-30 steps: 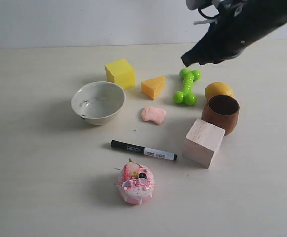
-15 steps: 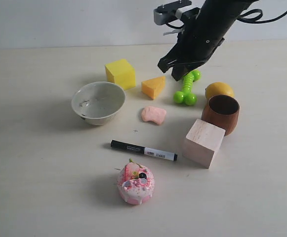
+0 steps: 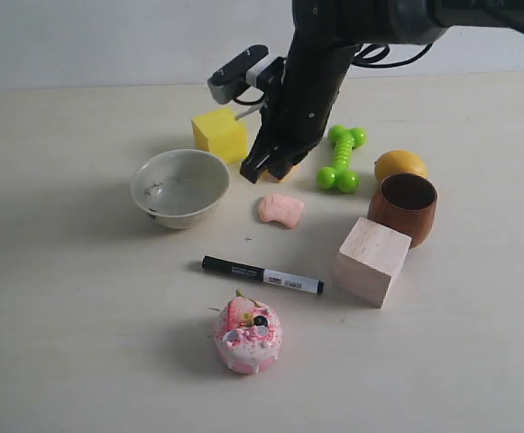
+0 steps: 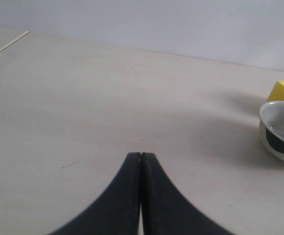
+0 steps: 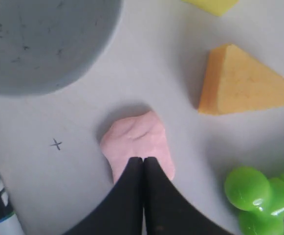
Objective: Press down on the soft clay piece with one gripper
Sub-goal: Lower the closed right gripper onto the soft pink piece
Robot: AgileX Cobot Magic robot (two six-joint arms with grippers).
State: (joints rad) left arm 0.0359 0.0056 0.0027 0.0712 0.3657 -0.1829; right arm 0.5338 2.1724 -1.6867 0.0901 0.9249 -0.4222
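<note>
The right wrist view shows the right gripper (image 5: 142,159), fingers pressed together, over the soft clay piece (image 5: 134,137); they are not touching it. The exterior view places the soft clay piece (image 3: 280,209) mid-table, right of the bowl (image 3: 179,185), with the arm hiding most of the orange wedge (image 5: 239,83). Only the left wrist view shows the left gripper (image 4: 141,155), likewise pressed together.

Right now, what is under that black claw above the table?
The soft clay piece lies under the right gripper, which is shut and hides part of the clay. They do not touch.
</note>
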